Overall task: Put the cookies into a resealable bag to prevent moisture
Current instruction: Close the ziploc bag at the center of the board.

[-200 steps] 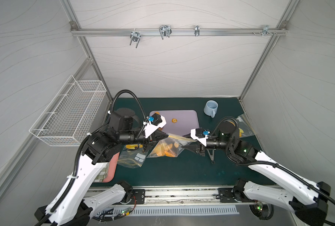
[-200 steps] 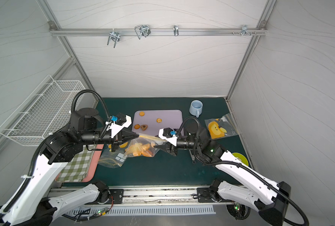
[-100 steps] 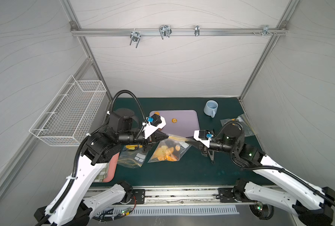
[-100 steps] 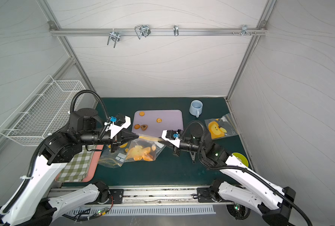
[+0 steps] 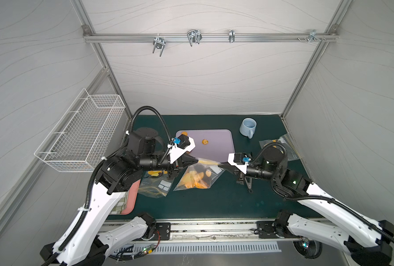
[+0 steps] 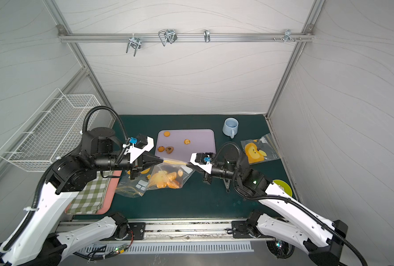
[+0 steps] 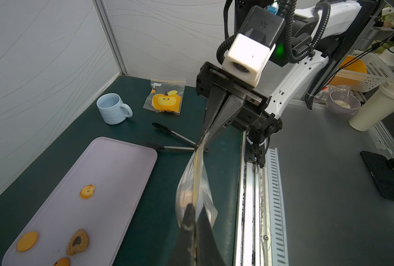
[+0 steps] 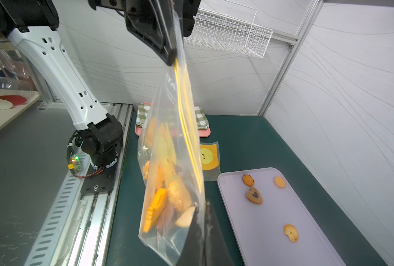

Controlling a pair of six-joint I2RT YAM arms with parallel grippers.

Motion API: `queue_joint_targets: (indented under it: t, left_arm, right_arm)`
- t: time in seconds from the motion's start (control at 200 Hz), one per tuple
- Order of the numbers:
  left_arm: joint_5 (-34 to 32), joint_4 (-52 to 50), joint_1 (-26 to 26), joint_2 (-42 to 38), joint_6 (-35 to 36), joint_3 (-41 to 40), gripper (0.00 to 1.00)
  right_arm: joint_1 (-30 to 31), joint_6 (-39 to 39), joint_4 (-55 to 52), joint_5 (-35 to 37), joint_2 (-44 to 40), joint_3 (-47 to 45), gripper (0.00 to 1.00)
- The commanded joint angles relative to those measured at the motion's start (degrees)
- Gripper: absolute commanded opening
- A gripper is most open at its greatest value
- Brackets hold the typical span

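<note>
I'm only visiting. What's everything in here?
resealable bag: one, clear, yellow zip, between both jaws
bagged cookies: a heap, mostly orange, inside it
tray: one, lilac, middle of the mat
loose cookies: four, orange and brown, on the tray
mug: one, pale blue, back right
tongs: one pair, metal, black tips, on the mat
printed bags: at least two, yellow pictures, right edge and beside the held bag
checked cloth: one, green-white, on a pink tray, front left
wire basket: one, white, hung at left
dish: one, yellow-green, right side, partly hidden
left jaws: black, shut on one bag end
right jaws: black, shut on the other end
</note>
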Motion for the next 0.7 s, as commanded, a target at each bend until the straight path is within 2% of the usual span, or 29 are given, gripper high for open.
queue_joint_targets:
  t: [0.0,0.035,0.045,0.065,0.085,0.1,0.265,0.365,0.39,0.405,0.425,0.43,0.435,0.44,0.635,0.655,0.675,0.695]
  left_arm:
    - [0.9,2.2,0.1,-0.4,1.6,1.6,0.00]
    - [1.0,2.2,0.1,-0.4,1.6,1.6,0.00]
    - [1.0,2.2,0.1,-0.4,1.6,1.6,0.00]
    - [1.0,2.1,0.1,-0.5,1.5,1.7,0.00]
    - [1.0,2.1,0.1,-0.5,1.5,1.7,0.00]
    - [1.1,2.2,0.1,-0.5,1.4,1.7,0.00]
    - [1.2,2.3,0.1,-0.7,1.3,1.6,0.00]
    - [1.4,2.3,0.1,-0.5,1.2,1.6,0.00]
    - [1.4,2.3,0.1,-0.5,1.3,1.6,0.00]
    - [1.4,2.3,0.0,-0.5,1.3,1.6,0.00]
    - [1.4,2.3,0.1,-0.4,1.2,1.5,0.00]
    - [1.4,2.3,0.1,-0.4,1.2,1.5,0.00]
    - [1.4,2.3,0.1,-0.4,1.2,1.5,0.00]
    - [1.4,2.3,0.1,-0.4,1.3,1.5,0.00]
    - [1.2,2.3,0.1,-0.4,1.3,1.3,0.00]
    - [1.2,2.3,0.1,-0.4,1.3,1.2,0.00]
    - [1.2,2.3,0.1,-0.4,1.2,1.2,0.00]
    - [1.3,2.4,0.1,-0.4,1.3,1.2,0.00]
  right_arm:
    - [0.3,-0.2,0.8,-1.3,0.3,0.9,0.00]
    - [0.3,-0.1,0.8,-1.8,0.5,0.9,0.00]
    - [0.3,-0.2,0.7,-2.0,0.6,1.0,0.04]
    - [0.3,-0.1,0.6,-2.4,0.6,1.1,0.21]
    - [0.3,-0.2,0.6,-2.7,0.7,1.2,0.34]
    - [0.4,-0.3,0.7,-2.9,0.9,1.2,0.39]
    - [0.8,-0.2,1.3,-3.3,2.4,2.0,0.45]
    - [1.3,-0.2,2.1,-3.4,3.1,2.8,0.45]
    - [1.5,-0.2,2.2,-3.3,3.2,3.0,0.41]
    - [1.5,-0.2,2.2,-3.3,3.2,3.1,0.36]
    - [1.6,-0.1,2.2,-3.1,3.2,3.3,0.12]
    - [1.6,-0.1,2.2,-3.1,3.3,3.4,0.09]
    - [1.6,-0.1,2.2,-3.0,3.3,3.4,0.02]
    - [1.7,-0.1,2.2,-3.0,3.3,3.5,0.00]
    - [1.8,0.5,2.8,-2.3,2.4,2.8,0.00]
    - [1.8,0.5,2.9,-2.4,2.3,2.8,0.14]
    - [1.8,0.3,3.0,-2.5,2.3,2.8,0.36]
    - [1.8,0.1,3.2,-2.7,2.4,2.7,0.50]
